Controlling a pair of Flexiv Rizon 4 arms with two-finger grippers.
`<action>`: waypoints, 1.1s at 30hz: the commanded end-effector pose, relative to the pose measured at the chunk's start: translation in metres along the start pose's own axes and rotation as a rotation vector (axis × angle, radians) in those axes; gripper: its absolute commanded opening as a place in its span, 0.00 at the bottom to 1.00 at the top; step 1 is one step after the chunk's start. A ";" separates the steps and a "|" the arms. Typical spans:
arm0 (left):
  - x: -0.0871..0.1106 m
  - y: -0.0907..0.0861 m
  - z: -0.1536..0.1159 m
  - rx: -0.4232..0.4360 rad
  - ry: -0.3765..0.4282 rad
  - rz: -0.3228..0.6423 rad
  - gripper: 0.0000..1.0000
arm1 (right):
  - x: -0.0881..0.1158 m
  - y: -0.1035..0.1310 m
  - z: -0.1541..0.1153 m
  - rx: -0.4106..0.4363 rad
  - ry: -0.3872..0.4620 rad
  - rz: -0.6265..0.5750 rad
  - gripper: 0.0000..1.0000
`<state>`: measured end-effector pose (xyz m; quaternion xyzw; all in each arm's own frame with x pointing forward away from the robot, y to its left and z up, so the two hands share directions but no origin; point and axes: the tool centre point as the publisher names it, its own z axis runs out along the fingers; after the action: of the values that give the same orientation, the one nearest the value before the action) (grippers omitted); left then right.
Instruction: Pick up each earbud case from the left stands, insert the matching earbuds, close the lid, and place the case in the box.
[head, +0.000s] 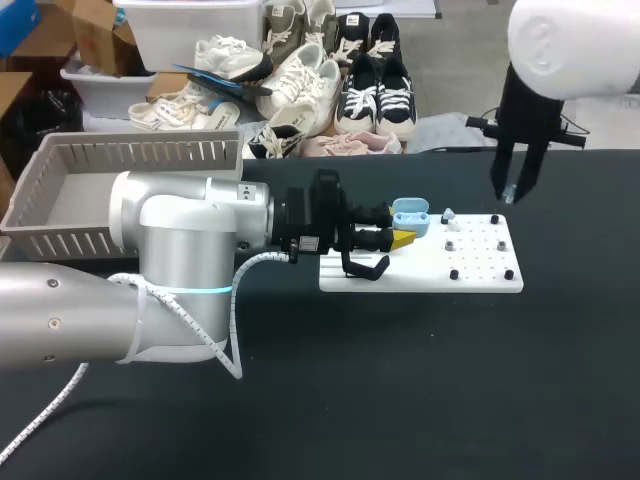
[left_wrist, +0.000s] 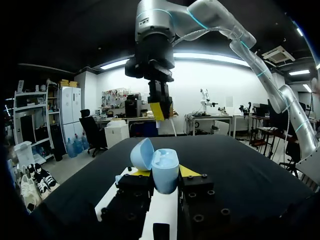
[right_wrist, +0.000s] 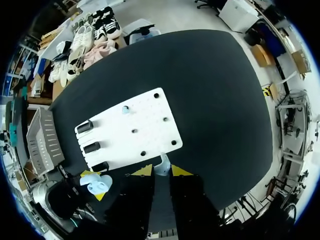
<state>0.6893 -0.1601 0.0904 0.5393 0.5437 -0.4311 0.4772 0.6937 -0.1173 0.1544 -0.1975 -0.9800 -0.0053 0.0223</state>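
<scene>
case (head: 410, 216) at board's (head: 480, 272) left, box (head: 140, 152) (behind) further left

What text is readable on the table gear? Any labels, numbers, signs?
None can be read.
Earbud case, open in the left claw: plain light blue, no print showing.
Earbud in the right claw: too small to tell.
White stand board: only holes and pegs, no labels.
Grey box: slatted wall, no markings.
</scene>
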 end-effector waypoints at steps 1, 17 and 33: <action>0.000 -0.001 0.000 -0.006 -0.002 0.001 0.00 | 0.021 -0.005 -0.012 -0.024 -0.045 0.018 0.00; 0.000 -0.001 0.000 -0.006 -0.002 0.001 0.00 | 0.066 0.033 -0.037 -0.078 -0.072 0.059 0.00; 0.000 -0.001 0.000 -0.006 -0.002 0.001 0.00 | 0.086 0.081 -0.033 -0.094 -0.122 0.078 0.00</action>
<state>0.6893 -0.1602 0.0905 0.5393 0.5436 -0.4312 0.4772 0.6486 -0.0163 0.1941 -0.2335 -0.9707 -0.0451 -0.0353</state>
